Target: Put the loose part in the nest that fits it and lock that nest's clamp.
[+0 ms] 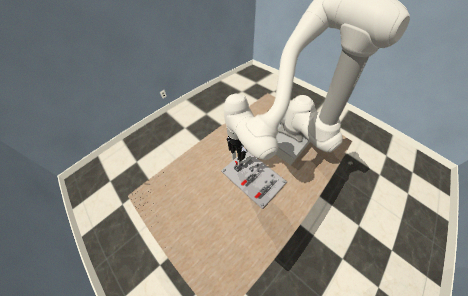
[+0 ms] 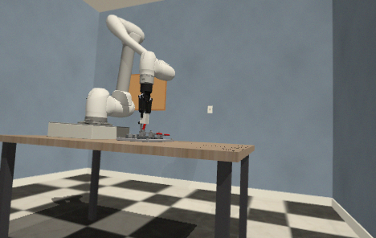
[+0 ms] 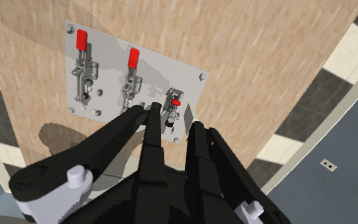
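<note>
Three clamps are being counted on the one fixture plate (image 3: 110, 47), each with a red handle: the first clamp (image 3: 82, 75) and second clamp (image 3: 130, 82) are being shown with handles lying flat along the plate, while the third clamp (image 3: 171, 107) is being shown with its handle standing up. One pale grey slab (image 3: 187, 116), judged to be the loose part, is being held just beside the third clamp at the plate's edge; it is not yet lying flat on the pads and against the blocks. No other loose piece is being seen on the table (image 3: 260, 60). One gripper (image 3: 173, 115) is being held directly above that upright handle, its fingers drawn partly together with the loose part gripped between the tips. Placement is being judged as not yet done, and the locking push is not yet being made, so the bar is not yet down on the part.
</note>
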Available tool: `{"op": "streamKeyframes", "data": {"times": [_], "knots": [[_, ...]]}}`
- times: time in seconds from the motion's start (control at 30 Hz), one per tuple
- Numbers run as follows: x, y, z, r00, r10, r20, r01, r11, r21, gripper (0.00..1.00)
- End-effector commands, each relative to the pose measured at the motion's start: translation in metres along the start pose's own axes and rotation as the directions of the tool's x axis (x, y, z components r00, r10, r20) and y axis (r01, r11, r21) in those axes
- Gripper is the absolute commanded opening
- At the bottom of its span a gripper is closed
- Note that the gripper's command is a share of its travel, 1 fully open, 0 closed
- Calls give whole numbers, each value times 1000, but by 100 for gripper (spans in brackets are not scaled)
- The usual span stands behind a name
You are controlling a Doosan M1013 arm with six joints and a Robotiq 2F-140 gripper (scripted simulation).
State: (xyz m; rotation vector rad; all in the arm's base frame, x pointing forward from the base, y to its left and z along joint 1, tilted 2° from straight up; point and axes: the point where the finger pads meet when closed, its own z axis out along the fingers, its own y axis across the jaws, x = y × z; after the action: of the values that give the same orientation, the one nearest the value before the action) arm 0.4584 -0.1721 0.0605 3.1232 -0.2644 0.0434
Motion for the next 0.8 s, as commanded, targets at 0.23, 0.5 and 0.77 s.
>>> {"op": "streamKeyframes", "data": {"times": [0.23, 0.5, 0.77], "knots": [[0, 0, 4, 1000, 0, 0, 0, 1000, 0, 35], [0, 0, 19, 1000, 0, 0, 0, 1000, 0, 35], [0, 0, 35, 1000, 0, 0, 0, 1000, 0, 35]]}}
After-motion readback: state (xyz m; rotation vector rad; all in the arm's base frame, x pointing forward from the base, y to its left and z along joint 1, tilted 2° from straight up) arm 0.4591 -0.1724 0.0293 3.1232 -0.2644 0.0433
